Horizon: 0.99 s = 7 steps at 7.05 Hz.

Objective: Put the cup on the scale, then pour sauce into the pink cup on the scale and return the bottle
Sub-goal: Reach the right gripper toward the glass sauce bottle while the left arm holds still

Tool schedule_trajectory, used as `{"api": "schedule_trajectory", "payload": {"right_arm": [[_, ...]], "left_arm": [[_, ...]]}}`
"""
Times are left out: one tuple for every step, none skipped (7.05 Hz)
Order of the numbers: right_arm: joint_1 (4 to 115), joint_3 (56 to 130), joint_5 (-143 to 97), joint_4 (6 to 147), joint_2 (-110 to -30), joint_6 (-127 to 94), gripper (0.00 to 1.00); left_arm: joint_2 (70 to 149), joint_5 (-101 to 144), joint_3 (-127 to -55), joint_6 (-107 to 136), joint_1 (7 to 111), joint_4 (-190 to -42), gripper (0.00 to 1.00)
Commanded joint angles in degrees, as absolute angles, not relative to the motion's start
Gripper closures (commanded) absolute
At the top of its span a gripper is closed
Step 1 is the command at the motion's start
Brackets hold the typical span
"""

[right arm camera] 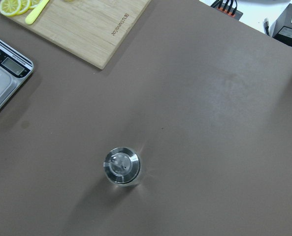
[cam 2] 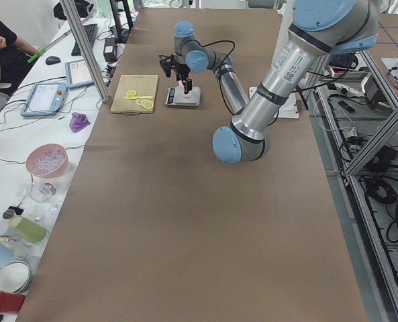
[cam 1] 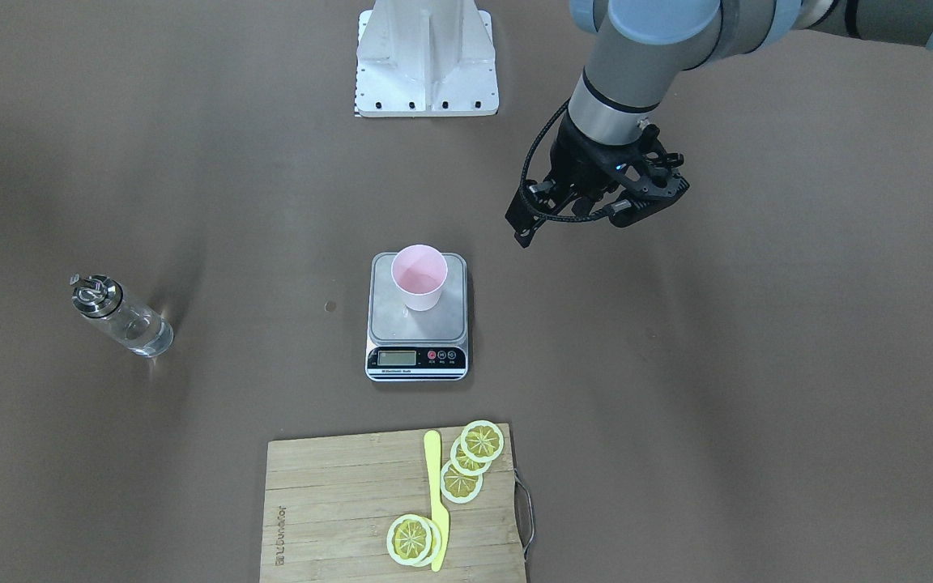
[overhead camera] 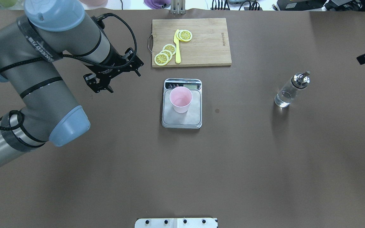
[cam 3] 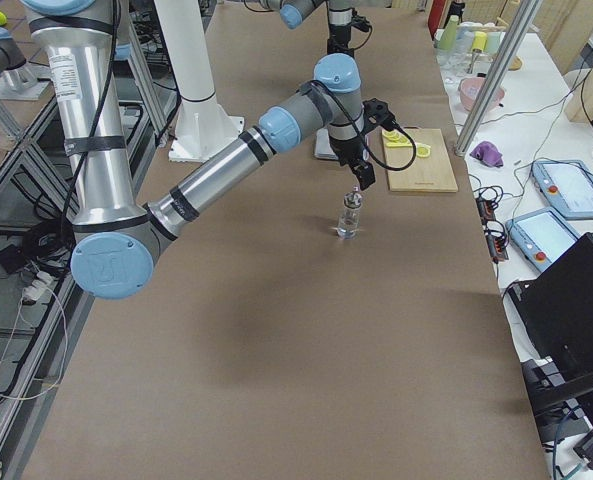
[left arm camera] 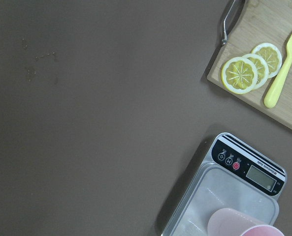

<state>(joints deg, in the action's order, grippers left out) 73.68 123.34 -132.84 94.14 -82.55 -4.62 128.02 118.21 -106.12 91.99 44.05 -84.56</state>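
Note:
The pale pink cup (cam 1: 419,275) stands upright on the steel platform of the scale (cam 1: 385,320), near its middle. It also shows in the overhead view (overhead camera: 180,98). The clear glass bottle (overhead camera: 288,91) with a metal pourer cap holds clear sauce and stands alone on the table. My left gripper (overhead camera: 114,74) hangs open and empty, off to the side of the scale (overhead camera: 193,118). My right gripper (cam 3: 358,178) hovers above the bottle (cam 3: 349,215). Its wrist view looks straight down on the cap (right arm camera: 122,166). The gripper is open.
A wooden cutting board (overhead camera: 208,44) with lemon slices (overhead camera: 165,54) and a yellow knife (overhead camera: 177,47) lies beyond the scale. The white robot base plate (cam 1: 426,57) sits at the near table edge. Brown table surface lies between the scale and the bottle.

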Motion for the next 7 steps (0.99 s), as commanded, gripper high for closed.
{"api": "schedule_trajectory", "payload": {"right_arm": [[65.5,126.0,-124.5,89.0,-84.6,-16.1,0.0],[62.2,126.5,-120.8,80.3,-91.3,-18.6,0.0],[60.7,125.8,-118.9,69.6,-98.5,-19.5,0.01],[59.9,122.5,-118.7,61.7,-100.6,-23.9,0.01],[59.7,119.5,-118.8,57.1,-100.4,-30.8,0.01],[59.4,119.4,-118.7,56.0,-100.2,-32.0,0.0],[57.8,119.4,-116.6,55.2,-100.5,-31.6,0.0]], "left_arm": [[128.0,118.2,-106.3,91.9,44.3,-84.5,0.01],[127.9,118.2,-106.1,91.9,44.3,-84.5,0.01],[127.9,118.2,-106.0,91.9,44.3,-84.5,0.01],[127.8,118.1,-105.8,92.0,44.2,-84.5,0.01],[127.0,117.9,-105.7,91.9,43.9,-84.5,0.01],[126.7,117.8,-105.8,91.1,44.0,-84.5,0.01],[126.6,117.8,-105.8,91.1,44.0,-84.5,0.01]]}}
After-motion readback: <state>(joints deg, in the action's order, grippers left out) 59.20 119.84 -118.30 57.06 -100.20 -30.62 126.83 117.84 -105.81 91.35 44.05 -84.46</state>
